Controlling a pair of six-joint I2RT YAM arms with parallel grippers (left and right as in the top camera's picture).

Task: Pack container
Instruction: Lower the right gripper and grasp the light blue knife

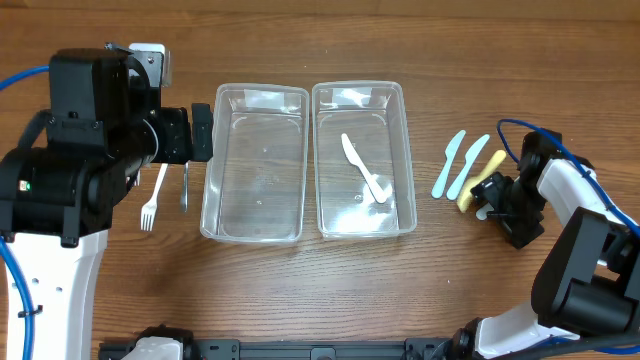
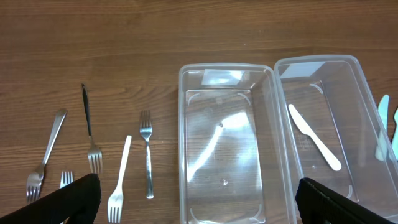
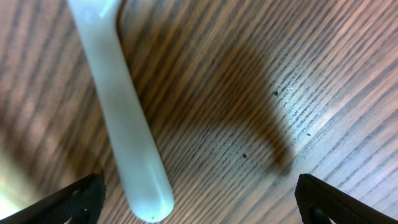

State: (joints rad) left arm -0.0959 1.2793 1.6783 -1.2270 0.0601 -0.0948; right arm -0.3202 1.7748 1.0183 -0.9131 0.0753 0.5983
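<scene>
Two clear rectangular containers (image 1: 255, 170) sit side by side mid-counter (image 1: 450, 290); the right one holds one white knife (image 1: 363, 168). At nine o'clock lie five forks (image 2: 147, 155). At three o'clock lie two blue knives (image 1: 450, 165), one yellow piece (image 1: 478, 180) and one white handle (image 3: 127, 130). The left pincer (image 1: 202, 132) is spread, and the right pincer (image 1: 498, 204) is spread above that handle.

Clear left container (image 2: 227, 155), right container (image 2: 341, 115) just beside, white knife (image 2: 314, 135) inside it — forks (image 2: 147, 155) at left

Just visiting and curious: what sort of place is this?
Probably a robotics lab bench, not a kitchen: two robot arms flank a wooden table holding two clear plastic containers, with forks and plastic knives laid out for packing.
</scene>
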